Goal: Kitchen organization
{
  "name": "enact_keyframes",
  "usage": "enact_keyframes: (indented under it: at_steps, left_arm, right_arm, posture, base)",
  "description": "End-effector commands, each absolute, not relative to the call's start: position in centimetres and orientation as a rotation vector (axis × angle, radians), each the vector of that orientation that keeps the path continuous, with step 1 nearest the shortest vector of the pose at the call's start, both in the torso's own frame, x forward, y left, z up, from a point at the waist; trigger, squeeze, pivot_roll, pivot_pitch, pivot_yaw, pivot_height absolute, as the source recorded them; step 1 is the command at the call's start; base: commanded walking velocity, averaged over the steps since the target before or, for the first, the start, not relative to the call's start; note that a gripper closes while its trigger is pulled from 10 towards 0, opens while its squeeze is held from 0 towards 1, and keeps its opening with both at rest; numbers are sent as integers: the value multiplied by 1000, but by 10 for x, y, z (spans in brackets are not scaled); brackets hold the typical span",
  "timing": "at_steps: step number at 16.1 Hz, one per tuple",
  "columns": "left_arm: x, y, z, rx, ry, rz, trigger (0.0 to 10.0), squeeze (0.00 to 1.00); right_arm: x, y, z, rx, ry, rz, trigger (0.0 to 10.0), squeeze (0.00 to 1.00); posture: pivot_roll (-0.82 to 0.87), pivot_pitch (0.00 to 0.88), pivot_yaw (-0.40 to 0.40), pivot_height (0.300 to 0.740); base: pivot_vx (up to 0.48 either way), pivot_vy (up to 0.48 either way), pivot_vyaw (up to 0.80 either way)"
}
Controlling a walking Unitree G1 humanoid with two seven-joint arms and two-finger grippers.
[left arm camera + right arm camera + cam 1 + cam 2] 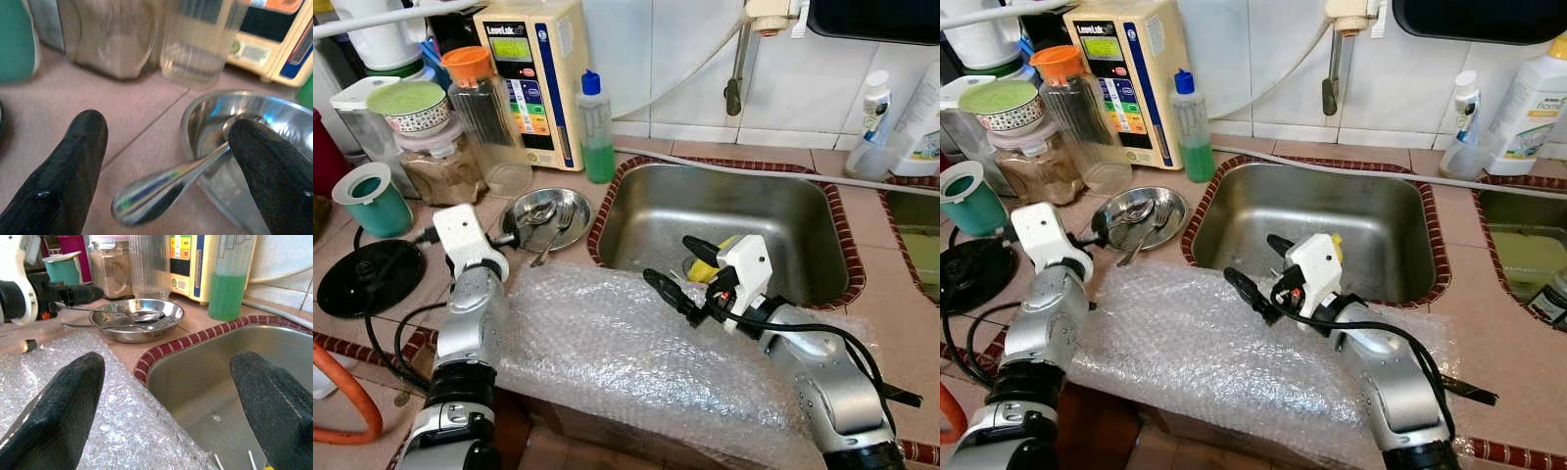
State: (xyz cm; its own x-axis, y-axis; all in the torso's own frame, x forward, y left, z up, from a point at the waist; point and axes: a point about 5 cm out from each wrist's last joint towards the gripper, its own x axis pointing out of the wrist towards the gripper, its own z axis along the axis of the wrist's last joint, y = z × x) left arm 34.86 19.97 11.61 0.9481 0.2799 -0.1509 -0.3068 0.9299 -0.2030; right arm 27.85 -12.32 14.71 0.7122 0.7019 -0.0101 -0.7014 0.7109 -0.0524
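Note:
A round steel dish [548, 217] on the tiled counter left of the sink [724, 211] holds a spoon [540, 212] and a fork [553, 235]. My left gripper [504, 238] is at the dish's near-left rim. Its fingers are open, one on either side of the spoon's handle [166, 178], which sticks out over the rim. My right gripper [677, 266] hovers open over the sink's front-left corner, above the edge of a bubble wrap sheet [607, 343] spread on the counter front. A yellow object [705, 269] lies in the sink behind it.
Behind the dish stand a green soap bottle [597, 132], a cream appliance [533, 78], an orange-lidded pitcher [489, 117], a jar [435, 166] and a teal cup [372, 196]. A black disc [367, 277] and cables lie left. Bottles [876, 108] stand at the back right.

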Motion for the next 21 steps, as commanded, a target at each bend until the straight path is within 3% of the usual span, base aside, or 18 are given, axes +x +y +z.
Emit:
enact_keyframes:
  at_steps: [1,3,4,5,10,21]
  left_arm:
    - [350,201,115,-276,148,313,10000,0]
    - [351,198,112,-339,175,304,10000,0]
    - [352,198,111,-359,185,303,7412,0]
    - [353,195,110,-403,194,286,0,0]
    - [357,188,117,-496,154,236,0,0]
    - [357,200,128,-505,70,273,0,0]
  right_arm:
    - [275,-119,156,-64,-30,817,10000,0]
    - [273,-118,157,-67,-23,831,10000,0]
    - [273,-118,157,-69,-23,833,10000,0]
    - [273,-117,157,-71,-22,836,10000,0]
    - [268,-115,158,-54,-8,873,10000,0]
    - [271,-115,158,-48,-9,873,10000,0]
  posture:
    - [10,0,115,740]
    - [10,0,113,740]
    - [11,0,113,740]
    - [10,0,113,740]
    - [7,0,115,740]
    - [15,0,116,740]
  base:
    - [0,0,0]
    - [0,0,0]
    - [0,0,0]
    - [0,0,0]
    - [0,0,0]
    - [0,0,0]
